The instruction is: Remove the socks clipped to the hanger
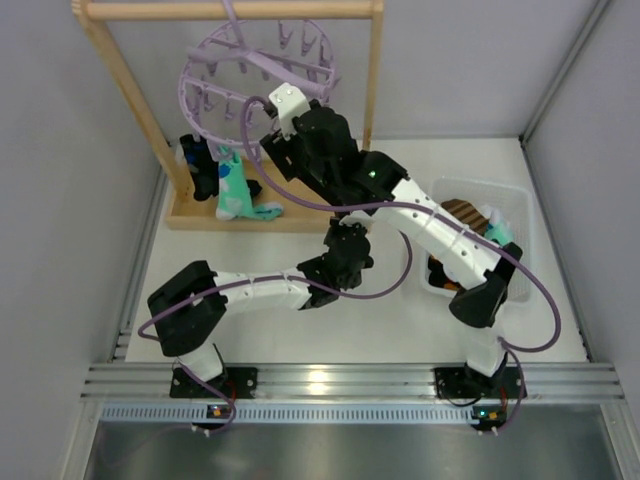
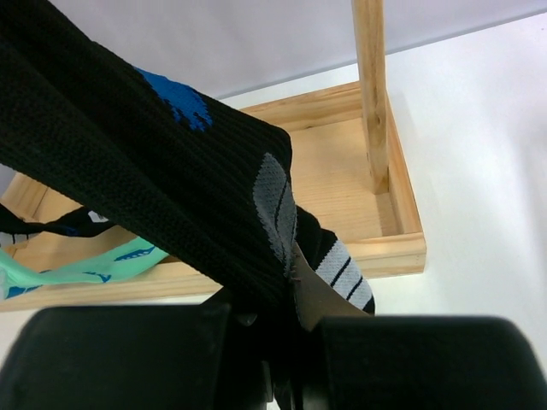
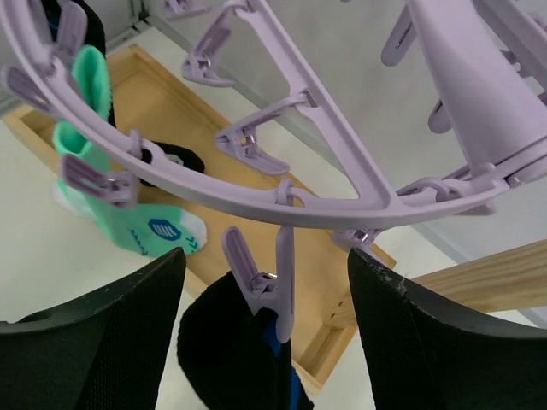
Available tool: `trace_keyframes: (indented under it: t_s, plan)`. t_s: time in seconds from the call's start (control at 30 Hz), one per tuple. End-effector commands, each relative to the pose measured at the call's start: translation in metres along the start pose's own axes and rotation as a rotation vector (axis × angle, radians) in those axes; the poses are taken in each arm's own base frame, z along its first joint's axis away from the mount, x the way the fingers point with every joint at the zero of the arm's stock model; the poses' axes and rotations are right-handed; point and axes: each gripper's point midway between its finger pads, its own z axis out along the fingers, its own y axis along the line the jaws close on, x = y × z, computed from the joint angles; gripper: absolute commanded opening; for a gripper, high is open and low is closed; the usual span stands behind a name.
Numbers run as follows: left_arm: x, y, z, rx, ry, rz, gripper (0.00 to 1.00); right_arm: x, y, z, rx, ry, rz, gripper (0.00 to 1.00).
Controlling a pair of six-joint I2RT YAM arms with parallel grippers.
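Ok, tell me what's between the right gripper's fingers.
In the right wrist view, a lilac clip peg of the hanger hangs inside the open right gripper, pinching a black sock.

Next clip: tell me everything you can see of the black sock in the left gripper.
The black sock is ribbed knit with a blue patch and grey stripes. It looks stretched, slanting from upper left down into the shut left gripper, which pinches it. In the right wrist view its other end is clipped in a lilac peg of the hanger. The open right gripper straddles that peg and does not touch the sock.
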Motion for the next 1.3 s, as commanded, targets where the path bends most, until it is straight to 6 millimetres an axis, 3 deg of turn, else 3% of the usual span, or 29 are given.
trace_keyframes:
  t_s: [0.0,0.47,0.63,0.73,0.87,0.97,1.0,1.07,1.17,1.2,1.23,1.27]
  plan:
    - [-0.010,-0.014,-0.006,0.043,-0.016,0.000,0.00,-0.015,-0.013,-0.001,0.064,-0.029,-0.042,0.73]
    - [-0.015,-0.016,-0.010,0.055,-0.024,0.002,0.00,-0.016,-0.014,0.016,0.143,-0.056,-0.084,0.53]
    - [-0.013,-0.015,-0.011,0.057,-0.021,-0.002,0.00,-0.021,-0.013,0.014,0.156,-0.070,-0.086,0.22]
    - [-0.004,-0.014,-0.014,0.072,-0.012,-0.017,0.00,-0.022,-0.011,0.012,0.154,-0.074,-0.087,0.19]
    - [0.009,-0.019,-0.028,0.149,0.003,-0.057,0.00,-0.021,-0.008,0.009,0.138,-0.076,-0.079,0.22]
    - [0.010,-0.019,-0.039,0.220,0.020,-0.103,0.00,-0.017,-0.006,0.005,0.114,-0.071,-0.065,0.43]
    - [0.000,-0.023,-0.046,0.288,0.012,-0.145,0.00,-0.022,-0.009,-0.002,0.112,-0.083,-0.056,0.46]
    - [0.000,-0.024,-0.057,0.365,0.014,-0.164,0.00,-0.017,-0.006,-0.007,0.088,-0.074,-0.040,0.55]
    - [-0.010,-0.026,-0.078,0.503,0.001,-0.233,0.00,-0.015,-0.010,-0.028,0.060,-0.072,-0.008,0.63]
    - [-0.014,-0.025,-0.082,0.531,-0.002,-0.254,0.00,-0.024,-0.018,-0.045,0.059,-0.096,0.012,0.64]
    - [-0.018,-0.026,-0.092,0.588,-0.001,-0.262,0.00,-0.010,-0.016,-0.049,0.048,-0.065,0.015,0.67]
    - [-0.020,-0.026,-0.096,0.613,0.002,-0.266,0.00,-0.009,-0.019,-0.057,0.043,-0.064,0.025,0.70]
